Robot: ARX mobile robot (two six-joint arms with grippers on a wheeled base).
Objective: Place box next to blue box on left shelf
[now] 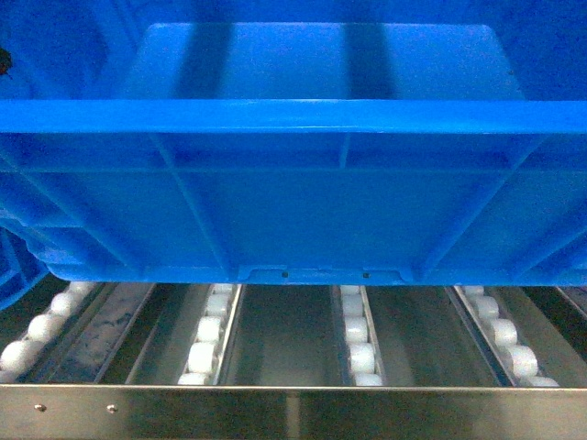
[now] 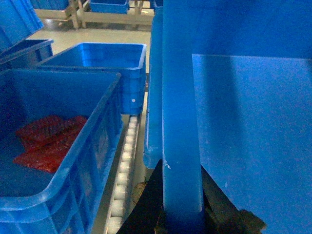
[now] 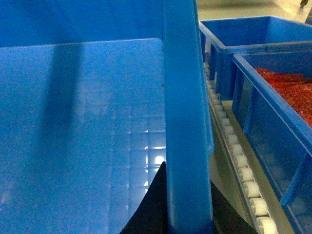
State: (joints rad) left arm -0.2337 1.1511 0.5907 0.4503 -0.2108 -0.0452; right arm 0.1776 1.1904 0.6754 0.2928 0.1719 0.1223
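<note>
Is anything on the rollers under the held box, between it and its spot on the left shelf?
Nothing visible. The box hangs just above the shelf's bare roller lanes, with no object on them below it. Both pincers grip its side rims, and neighbouring crates sit beside it, not underneath.

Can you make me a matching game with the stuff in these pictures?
Things:
1. big bright-blue plastic crate
2. small white plastic rollers
3. shiny metal front lip
4. red stuff

Places:
A. inside a neighbouring blue bin
B. along the bottom edge of the head view
C. gripped at its rim on both sides
D. in lanes under the crate

Pairs: 1-C, 2-D, 3-B, 4-A
</note>
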